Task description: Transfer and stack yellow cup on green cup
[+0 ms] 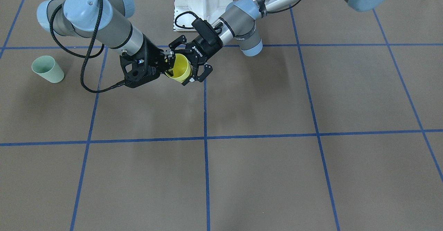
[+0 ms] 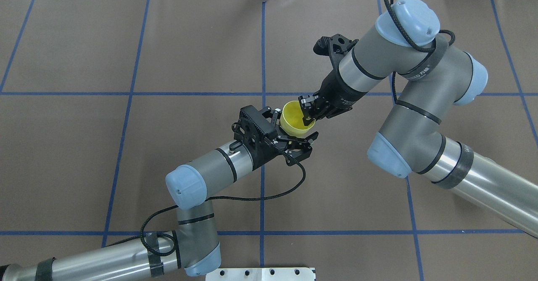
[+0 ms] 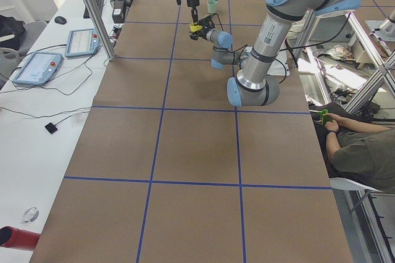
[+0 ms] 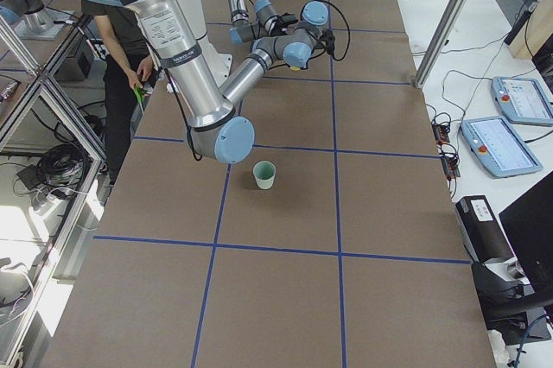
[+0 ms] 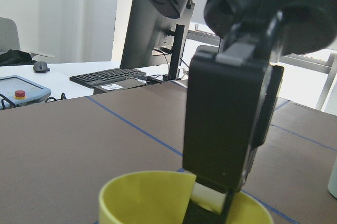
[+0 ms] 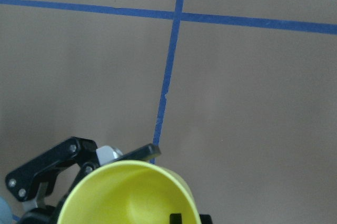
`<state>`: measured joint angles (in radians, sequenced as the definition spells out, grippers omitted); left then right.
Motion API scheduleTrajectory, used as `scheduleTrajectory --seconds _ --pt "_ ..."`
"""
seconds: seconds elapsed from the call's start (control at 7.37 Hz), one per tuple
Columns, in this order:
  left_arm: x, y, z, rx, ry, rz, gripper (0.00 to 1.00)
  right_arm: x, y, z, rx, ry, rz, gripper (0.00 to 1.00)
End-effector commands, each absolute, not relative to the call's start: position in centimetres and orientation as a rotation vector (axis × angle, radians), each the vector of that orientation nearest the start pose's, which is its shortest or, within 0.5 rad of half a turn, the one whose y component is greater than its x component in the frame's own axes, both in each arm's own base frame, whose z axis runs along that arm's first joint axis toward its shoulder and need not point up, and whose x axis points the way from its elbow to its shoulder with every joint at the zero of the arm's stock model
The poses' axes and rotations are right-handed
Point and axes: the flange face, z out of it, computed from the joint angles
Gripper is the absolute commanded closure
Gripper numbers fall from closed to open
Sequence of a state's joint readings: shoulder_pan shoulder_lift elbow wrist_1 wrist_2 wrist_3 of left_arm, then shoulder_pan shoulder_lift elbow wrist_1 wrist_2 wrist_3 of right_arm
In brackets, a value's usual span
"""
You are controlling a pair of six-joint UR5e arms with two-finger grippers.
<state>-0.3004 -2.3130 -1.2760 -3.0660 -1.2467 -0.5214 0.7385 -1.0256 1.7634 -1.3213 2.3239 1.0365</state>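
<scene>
From across the tabletop point(image 1: 277, 175), brown with blue lines point(image 1: 206, 175), the yellow cup point(image 1: 180, 68), a small tapered tumbler of bright yellow plastic, is about halfway along the length and nearer my base edge than the operators' edge. My right claw point(image 1: 170, 64) is pinched narrow on its rim. My left claw point(image 1: 181, 67) is spread wide, one finger on each side of the cup. The green cup point(image 1: 47, 69), a small tapered tumbler of pale mint plastic, stands upright and alone toward the tabletop's right end, well apart from both claws.

From overhead, the yellow cup point(image 2: 290, 119) shows its open mouth. The right claw point(image 2: 308, 113) has one finger inside the rim and one outside. The left claw point(image 2: 295, 126) is splayed about the cup, its nearer finger apart from the wall.

From the left end, the yellow cup point(image 3: 196, 27) is small and far, with the right claw above it. Its base is clear of the tabletop. The green cup point(image 3: 213, 7) stands beyond it.

From the right end, the green cup point(image 4: 264, 174) stands just beside a blue line.

My left wrist view shows the yellow cup point(image 5: 142, 197) low in the middle, with a right finger point(image 5: 224, 129) dipping inside the wall.

My right wrist view shows the yellow cup point(image 6: 126, 197) at the bottom and a black left finger point(image 6: 50, 166) beside it.
</scene>
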Motion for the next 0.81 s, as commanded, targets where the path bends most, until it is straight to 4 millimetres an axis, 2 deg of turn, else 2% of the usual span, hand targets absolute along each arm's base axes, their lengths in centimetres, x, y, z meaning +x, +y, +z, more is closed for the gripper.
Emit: scheduleTrajectory --seconds 0.0,0.14,0.27,0.41,0.54,0.68 --pt "61.0 -36.2 18.7 1.361 1.353 0.191 0.01 -39.4 -47.9 22.5 0.017 -1.159 -0.158 1.00" --pt "60.6 -36.1 18.2 1.365 1.367 0.182 0.01 -38.0 -48.9 22.7 0.020 -1.155 -0.132 1.00" --pt "60.5 -36.0 18.1 1.371 1.365 0.185 0.01 -35.3 -50.3 23.6 0.031 -1.146 -0.076 1.00" --pt "60.4 -36.1 18.2 1.374 1.360 0.187 0.01 -32.4 -50.8 25.6 0.039 -1.129 -0.025 1.00" --pt "60.5 -36.1 18.1 1.370 1.360 0.186 0.01 -28.5 -51.6 27.5 0.056 -1.109 0.046 1.00" --pt "60.6 -36.1 17.9 1.367 1.360 0.181 0.01 -24.5 -51.1 30.7 0.057 -1.073 0.124 1.00"
